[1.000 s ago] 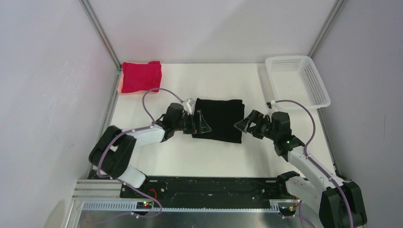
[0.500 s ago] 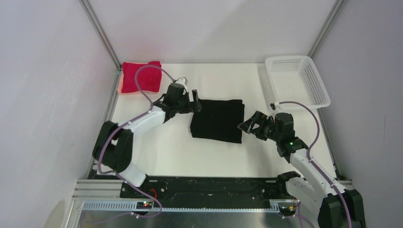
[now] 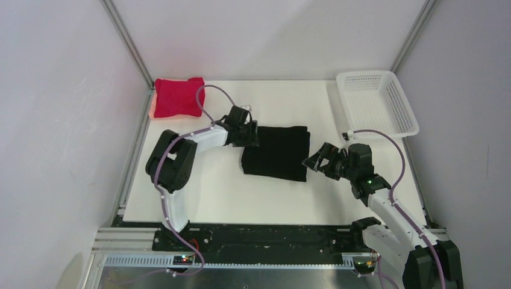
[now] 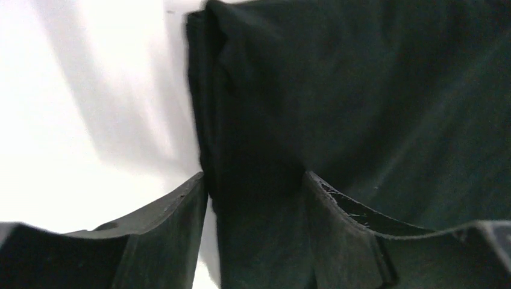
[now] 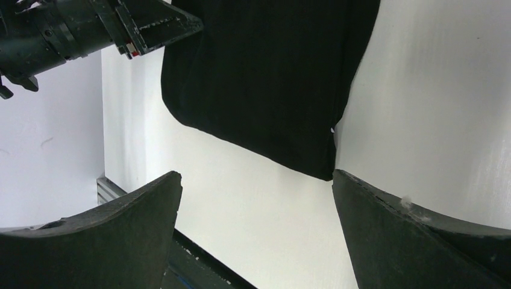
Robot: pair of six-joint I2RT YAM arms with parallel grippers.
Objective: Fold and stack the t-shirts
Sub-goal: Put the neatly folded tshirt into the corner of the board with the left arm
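The black t-shirt (image 3: 277, 152) lies folded into a rectangle at the table's middle. The red t-shirt (image 3: 178, 96) lies folded in the far left corner. My left gripper (image 3: 248, 133) is at the black shirt's far left corner. In the left wrist view its jaws (image 4: 255, 183) stand partly apart astride the shirt's folded left edge (image 4: 361, 90), with a sliver of table showing beside the left finger. My right gripper (image 3: 314, 159) is open and empty just off the shirt's right edge. The right wrist view shows the shirt's (image 5: 271, 78) near corner ahead of my open fingers (image 5: 256, 180).
A white mesh basket (image 3: 376, 102) stands at the far right corner. Metal frame posts and grey walls close in the table's sides. The left arm's end (image 5: 90, 27) shows at the top left of the right wrist view.
My left gripper has swung from the shirt's near left side up to its far left corner and lowered onto the edge. My right gripper has drawn back slightly from the right edge.
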